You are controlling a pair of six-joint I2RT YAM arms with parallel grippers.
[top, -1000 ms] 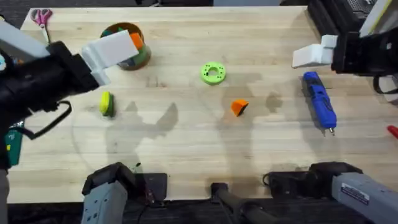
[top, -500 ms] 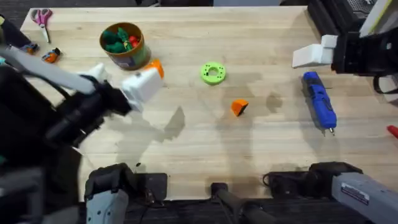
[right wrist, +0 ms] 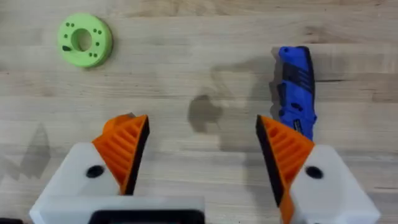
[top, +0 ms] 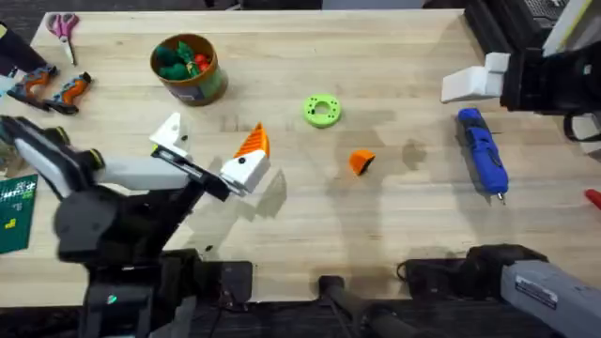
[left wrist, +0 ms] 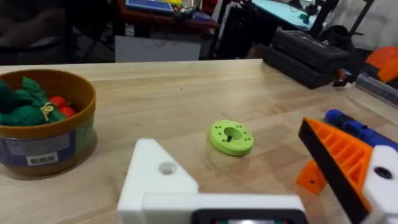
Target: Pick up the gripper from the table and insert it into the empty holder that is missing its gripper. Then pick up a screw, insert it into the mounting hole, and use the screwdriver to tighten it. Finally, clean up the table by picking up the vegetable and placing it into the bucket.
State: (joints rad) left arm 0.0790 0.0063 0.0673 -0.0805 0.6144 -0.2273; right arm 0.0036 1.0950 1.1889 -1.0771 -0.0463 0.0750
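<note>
The loose orange gripper (top: pixel 361 161) lies on the table (top: pixel 394 216) near its middle, and its tip (left wrist: pixel 309 177) peeks out behind my left gripper's orange pad. My left gripper (top: pixel 211 148) is open, left of that piece and apart from it. One of its white fingers is the holder (left wrist: pixel 155 180), bare, with an open mounting hole. The blue screwdriver (top: pixel 483 150) lies at the right, just beyond my open right gripper (right wrist: pixel 202 155), which carries both orange pads. The bucket (top: pixel 189 68) stands at the back left. The vegetable is hidden. I cannot make out a screw.
A lime-green ring (top: pixel 322 110) lies between the bucket and the loose gripper. Pink scissors (top: pixel 63 25) sit at the far left corner. Orange-and-black tools (top: pixel 56 89) and a green board (top: pixel 14 211) lie along the left edge. Black equipment (top: pixel 507 28) fills the back right.
My left arm swung from the far left toward the table's middle and dropped lower, uncovering the bucket and covering the spot where the vegetable lay. The right arm has not moved.
</note>
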